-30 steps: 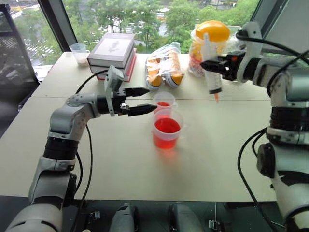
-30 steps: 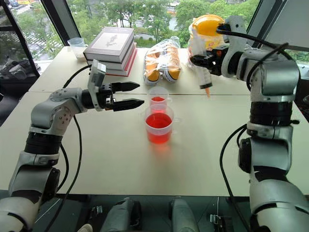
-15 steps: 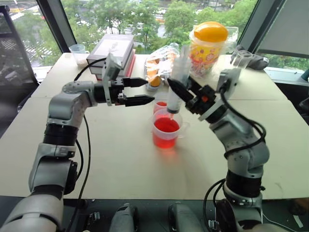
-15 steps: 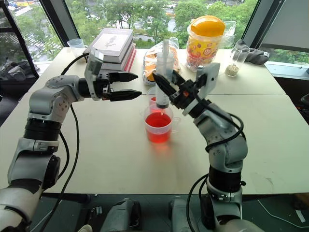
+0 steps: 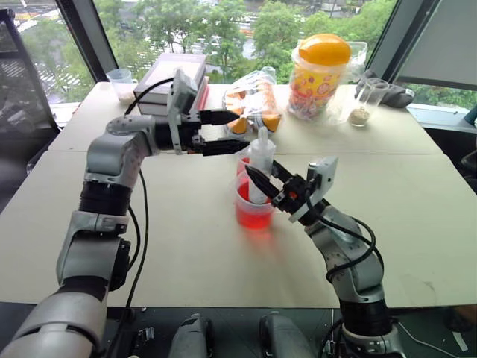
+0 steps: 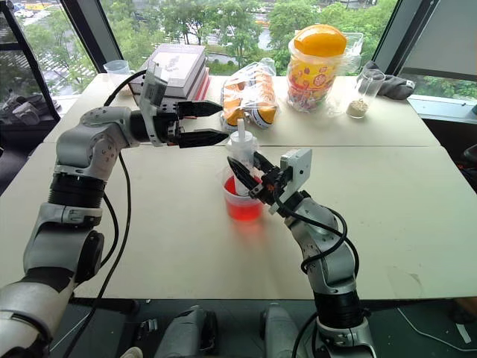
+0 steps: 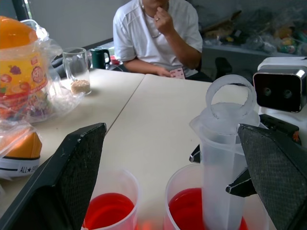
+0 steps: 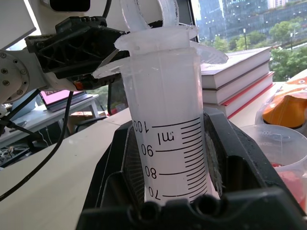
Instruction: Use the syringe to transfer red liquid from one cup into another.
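Syringe (image 6: 240, 160) upright, tip down in beaker (image 6: 243, 200)

We see silver-grey segmented arms with black joint bands, loose black cables, black two-finger left gripper (image 5: 218, 132) and right gripper (image 5: 262, 182), a white, probably camera, block on each wrist.
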You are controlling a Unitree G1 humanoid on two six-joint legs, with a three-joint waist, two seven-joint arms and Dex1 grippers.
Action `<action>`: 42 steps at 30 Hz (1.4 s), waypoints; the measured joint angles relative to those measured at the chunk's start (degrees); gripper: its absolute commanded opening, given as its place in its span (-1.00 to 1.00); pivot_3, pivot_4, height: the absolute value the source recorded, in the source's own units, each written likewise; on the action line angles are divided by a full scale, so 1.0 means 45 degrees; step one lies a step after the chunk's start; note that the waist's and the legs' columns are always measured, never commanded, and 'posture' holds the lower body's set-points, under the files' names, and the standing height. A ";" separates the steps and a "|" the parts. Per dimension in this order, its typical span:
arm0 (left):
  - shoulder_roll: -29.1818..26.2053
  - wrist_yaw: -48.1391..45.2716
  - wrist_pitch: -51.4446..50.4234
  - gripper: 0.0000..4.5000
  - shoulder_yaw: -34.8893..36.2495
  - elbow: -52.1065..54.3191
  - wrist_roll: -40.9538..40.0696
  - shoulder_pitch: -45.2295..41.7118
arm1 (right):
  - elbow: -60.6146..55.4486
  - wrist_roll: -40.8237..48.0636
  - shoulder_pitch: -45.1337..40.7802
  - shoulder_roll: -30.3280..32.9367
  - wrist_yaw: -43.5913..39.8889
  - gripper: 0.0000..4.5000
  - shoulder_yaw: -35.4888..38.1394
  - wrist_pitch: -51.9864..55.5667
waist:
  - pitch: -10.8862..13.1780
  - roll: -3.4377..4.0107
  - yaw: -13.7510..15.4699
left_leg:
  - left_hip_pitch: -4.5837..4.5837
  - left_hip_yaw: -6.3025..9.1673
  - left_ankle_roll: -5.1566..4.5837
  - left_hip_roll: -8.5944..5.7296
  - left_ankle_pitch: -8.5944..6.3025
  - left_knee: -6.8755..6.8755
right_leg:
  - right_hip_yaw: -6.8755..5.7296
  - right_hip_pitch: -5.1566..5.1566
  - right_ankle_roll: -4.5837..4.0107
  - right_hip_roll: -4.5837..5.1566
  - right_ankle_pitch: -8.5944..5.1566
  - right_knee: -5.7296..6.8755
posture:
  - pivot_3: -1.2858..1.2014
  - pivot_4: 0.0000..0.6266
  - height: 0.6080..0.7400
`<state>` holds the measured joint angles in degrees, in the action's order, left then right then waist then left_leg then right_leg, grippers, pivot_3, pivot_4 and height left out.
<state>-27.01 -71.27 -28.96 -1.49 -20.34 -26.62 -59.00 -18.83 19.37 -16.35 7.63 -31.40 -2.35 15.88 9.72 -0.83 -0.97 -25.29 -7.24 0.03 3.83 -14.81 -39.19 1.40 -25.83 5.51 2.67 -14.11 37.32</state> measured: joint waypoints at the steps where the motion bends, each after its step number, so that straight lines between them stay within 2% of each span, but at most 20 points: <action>1: 0.0037 -0.0037 0.0061 1.00 -0.0005 -0.0042 0.0025 -0.0007 | 0.0000 -0.0003 0.0016 0.0038 0.0008 -0.41 -0.0049 -0.0025 | 0.0000 0.0000 0.0000 | 0.0000 0.0000 0.0000 0.0000 0.0000 0.0000 | 0.0000 0.0000 0.0000 0.0000 0.0000 0.0000 | 0.03 -0.52 1.00; 15: 0.1399 -0.0294 0.1057 1.00 -0.0022 -0.2108 0.0595 -0.0963 | 0.0033 -0.0086 0.0102 0.0510 0.0059 -0.41 -0.0448 -0.0173 | 0.0000 -0.0001 0.0025 | 0.0000 0.0005 -0.0001 -0.0002 0.0000 -0.0003 | -0.0001 0.0008 0.0000 -0.0002 0.0000 -0.0005 | 0.03 -0.52 1.00; 18: 0.1581 -0.0547 0.1056 0.60 -0.0020 -0.2289 0.0592 -0.1023 | 0.0033 -0.0111 0.0118 0.0557 0.0093 -0.41 -0.0441 -0.0197 | 0.0000 -0.0001 0.0010 | 0.0001 0.0006 -0.0001 -0.0002 0.0000 -0.0003 | -0.0001 0.0008 0.0000 -0.0002 0.0000 -0.0004 | 0.03 -0.52 1.00; 23: 0.1750 -0.1062 0.1044 -0.58 -0.0188 -0.2287 0.0580 -0.1020 | 0.0135 -0.0123 0.0117 0.0581 0.0198 -0.41 -0.0373 -0.0201 | 0.0000 -0.0001 0.0030 | 0.0000 0.0006 -0.0001 -0.0002 0.0000 -0.0004 | 0.0000 0.0011 0.0000 -0.0002 0.0000 -0.0005 | 0.03 -0.52 1.00; 25: 0.1774 -0.1199 0.1032 -0.96 -0.0278 -0.2277 0.0570 -0.1020 | 0.0180 -0.0123 0.0112 0.0582 0.0288 -0.41 -0.0319 -0.0201 | 0.0000 -0.0001 0.0031 | 0.0000 0.0007 -0.0001 -0.0002 0.0000 -0.0004 | 0.0000 0.0011 0.0000 -0.0002 0.0000 -0.0005 | 0.03 -0.52 1.00; 32: 0.1773 -0.1162 0.1102 -0.98 -0.0317 -0.2430 0.0550 -0.1089 | 0.0382 -0.0052 0.0006 0.0589 0.0292 -0.41 -0.0280 -0.0262 | 0.0000 -0.0001 0.0016 | 0.0001 0.0012 -0.0001 -0.0002 0.0000 -0.0004 | -0.0001 0.0011 0.0000 -0.0004 0.0000 -0.0004 | 0.03 -0.52 1.00; 42: 0.1772 -0.1151 0.1626 -0.98 -0.0317 -0.3800 0.0631 -0.1973 | 0.0808 0.0273 -0.0374 0.0580 0.0292 -0.41 -0.0084 -0.0293 | 0.0000 -0.0001 0.0021 | 0.0002 0.0013 -0.0001 -0.0003 0.0000 -0.0004 | -0.0002 0.0014 0.0001 -0.0005 0.0000 -0.0005 | 0.03 -0.52 1.00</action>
<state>-19.04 -76.44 -21.65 -2.92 -37.44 -23.78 -67.88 -15.19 20.60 -18.04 10.24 -30.09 -2.73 14.57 9.72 -0.83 -0.87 -25.28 -7.18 0.02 3.82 -14.81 -39.21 1.40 -25.77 5.51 2.65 -14.11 37.30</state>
